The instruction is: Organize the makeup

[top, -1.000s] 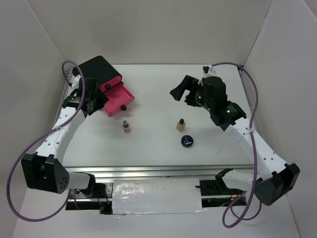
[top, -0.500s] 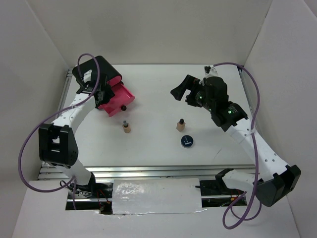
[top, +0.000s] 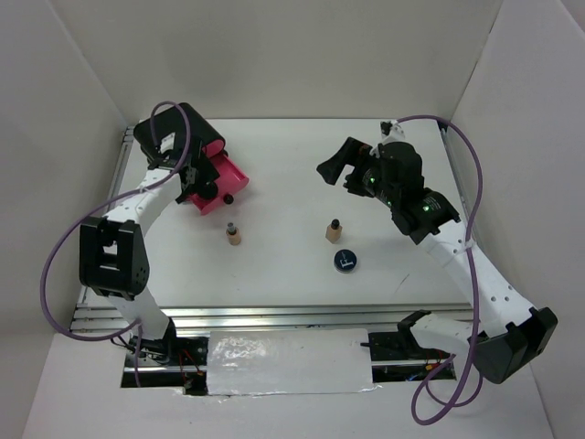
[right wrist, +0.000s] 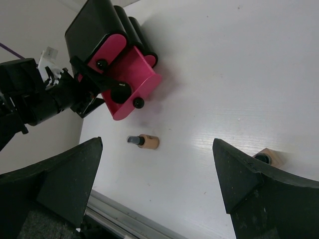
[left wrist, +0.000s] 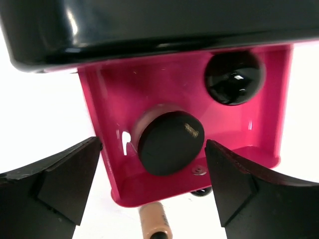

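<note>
A round black compact point(left wrist: 169, 142) lies in the open pink drawer point(left wrist: 124, 189) of the black box point(top: 178, 133). My left gripper point(left wrist: 154, 191) is open and empty, its fingers standing either side of the drawer's front end; it also shows in the top view point(top: 203, 186). Two tan bottles with dark caps are on the table, one below the drawer point(top: 234, 236) and one further right point(top: 334, 230). The blue-rimmed compact point(top: 345, 261) lies right of centre. My right gripper point(top: 331, 169) is open, empty and raised above the table. The white packets are out of view.
The black box's upper pink drawer front is shut, with a black knob point(left wrist: 234, 77). White walls close in the table on three sides. A metal rail point(top: 274, 315) runs along the near edge.
My left arm has swung in and its gripper has moved right over the open pink drawer. The right arm has barely moved. The bottles and the blue-rimmed compact stay put.
</note>
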You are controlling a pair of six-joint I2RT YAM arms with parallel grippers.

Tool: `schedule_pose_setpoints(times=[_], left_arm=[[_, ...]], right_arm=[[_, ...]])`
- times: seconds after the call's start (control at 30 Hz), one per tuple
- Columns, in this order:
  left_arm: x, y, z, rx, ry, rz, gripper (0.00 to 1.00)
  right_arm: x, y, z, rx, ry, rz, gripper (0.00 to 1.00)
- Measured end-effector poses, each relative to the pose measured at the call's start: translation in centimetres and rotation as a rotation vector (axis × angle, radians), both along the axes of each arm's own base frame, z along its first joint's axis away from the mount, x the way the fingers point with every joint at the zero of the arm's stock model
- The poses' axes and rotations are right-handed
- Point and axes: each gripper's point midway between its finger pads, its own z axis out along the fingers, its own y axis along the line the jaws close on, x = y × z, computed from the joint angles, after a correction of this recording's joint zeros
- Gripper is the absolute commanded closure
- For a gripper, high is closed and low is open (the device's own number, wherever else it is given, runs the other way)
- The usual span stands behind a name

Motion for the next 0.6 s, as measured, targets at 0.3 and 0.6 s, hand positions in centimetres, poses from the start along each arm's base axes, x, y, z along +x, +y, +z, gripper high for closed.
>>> schedule_pose_setpoints(times=[0.3, 0.6], left_arm=[[1.7, -0.9, 5.1, -0.045, -0.11, -0.023, 0.01], [-2.1, 0.1, 15.6, -0.041, -0.271, -0.012, 0.01]], right_arm=[[0.6, -1.9, -1.1, -0.036, 0.032, -0.078, 0.0], [-3.0, -5.8, -11.5, -0.191, 0.329, -0.207, 0.0]])
